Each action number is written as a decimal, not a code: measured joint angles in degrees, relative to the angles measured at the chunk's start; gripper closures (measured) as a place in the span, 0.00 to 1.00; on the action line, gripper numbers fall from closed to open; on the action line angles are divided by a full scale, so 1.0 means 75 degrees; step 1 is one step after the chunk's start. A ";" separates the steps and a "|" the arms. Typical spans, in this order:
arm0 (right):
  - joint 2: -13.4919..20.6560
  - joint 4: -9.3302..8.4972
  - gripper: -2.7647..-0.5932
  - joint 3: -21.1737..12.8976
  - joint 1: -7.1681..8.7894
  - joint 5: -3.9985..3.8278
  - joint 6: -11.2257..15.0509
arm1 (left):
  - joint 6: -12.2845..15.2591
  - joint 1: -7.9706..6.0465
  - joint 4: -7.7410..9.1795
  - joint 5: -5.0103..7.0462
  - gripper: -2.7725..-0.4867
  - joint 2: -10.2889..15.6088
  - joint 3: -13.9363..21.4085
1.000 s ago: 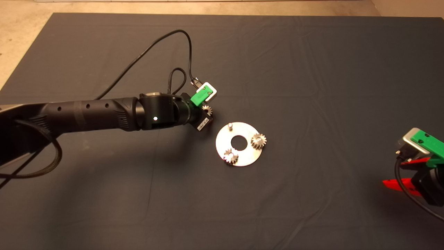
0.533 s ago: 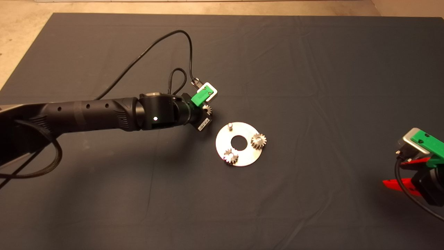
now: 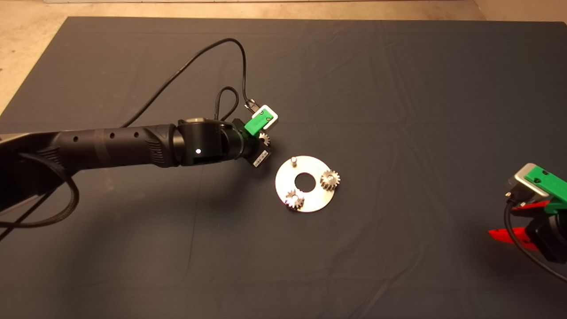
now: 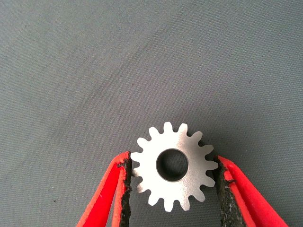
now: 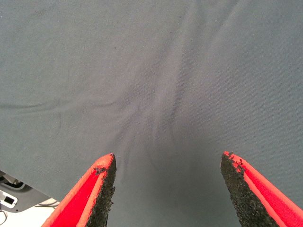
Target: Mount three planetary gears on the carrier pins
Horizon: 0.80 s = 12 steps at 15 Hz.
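A silvery planetary gear (image 4: 173, 165) lies flat between the black pads of my left gripper (image 4: 173, 161), which is shut on its teeth from both sides. In the head view this gear (image 3: 264, 139) peeks out under the left gripper's green head (image 3: 258, 122), just up-left of the shiny ring disc (image 3: 283, 182). The disc's nearest carrier pin (image 3: 293, 160) stands bare. Two other gears (image 3: 330, 180) (image 3: 294, 199) sit on the disc's remaining pins. I cannot tell whether the held gear rests on the mat or hangs above it.
My right gripper (image 3: 516, 220) waits at the lower right edge of the mat, its fingers (image 5: 104, 182) partly open over bare wrinkled cloth. A black cable (image 3: 208, 51) loops above the left wrist. Pale floor (image 3: 26, 40) borders the mat at the far left.
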State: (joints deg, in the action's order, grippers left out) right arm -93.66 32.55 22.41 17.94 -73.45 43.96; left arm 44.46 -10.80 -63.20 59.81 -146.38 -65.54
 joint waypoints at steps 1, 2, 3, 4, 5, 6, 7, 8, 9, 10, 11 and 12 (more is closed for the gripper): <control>0.0001 0.0000 0.52 0.0000 0.0002 0.0000 0.0000 | 0.0000 0.0000 -0.0003 -0.0003 0.80 0.0003 0.0003; 0.0000 0.0000 0.52 0.0000 0.0001 0.0002 0.0000 | 0.0000 0.0000 0.0000 -0.0010 0.80 0.0003 0.0003; 0.0000 0.0000 0.52 0.0000 0.0003 0.0003 0.0000 | 0.0000 0.0000 0.0000 -0.0010 0.80 0.0003 0.0007; 0.0000 0.0000 0.52 0.0000 0.0003 0.0000 0.0000 | 0.0000 0.0000 0.0000 -0.0010 0.82 0.0007 0.0007; 0.0002 0.0000 0.52 0.0000 0.0000 0.0000 0.0000 | 0.0000 0.0000 0.0000 -0.0010 0.83 0.0007 0.0013; 0.0003 0.0000 0.52 0.0000 0.0000 0.0000 0.0000 | 0.0000 0.0000 -0.0002 0.0008 0.83 0.0021 0.0055; 0.0003 0.0000 0.52 0.0000 0.0001 0.0000 0.0000 | 0.0000 -0.0003 0.0000 0.0041 0.85 0.0050 0.0140; 0.0003 -0.0003 0.52 0.0000 0.0000 -0.0002 0.0000 | -0.0003 0.0000 0.0045 0.0103 0.86 0.0095 0.0258; 0.0003 -0.0003 0.52 0.0000 0.0000 -0.0002 0.0000 | -0.0005 0.0000 0.0143 0.0203 0.86 0.0135 0.0366; 0.0003 0.0000 0.52 0.0000 0.0000 0.0003 0.0000 | -0.0008 0.0000 0.0198 0.0298 0.86 0.0169 0.0462; 0.0003 -0.0002 0.52 0.0000 0.0002 0.0000 0.0000 | -0.0023 0.0000 0.0228 0.0421 0.89 0.0205 0.0579; 0.0003 0.0000 0.52 0.0000 0.0003 0.0000 0.0000 | -0.0023 0.0000 0.0236 0.0499 0.89 0.0250 0.0731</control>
State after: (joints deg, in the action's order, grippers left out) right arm -93.64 32.55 22.41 17.97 -73.45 43.96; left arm 44.29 -10.80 -61.43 63.55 -144.51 -60.06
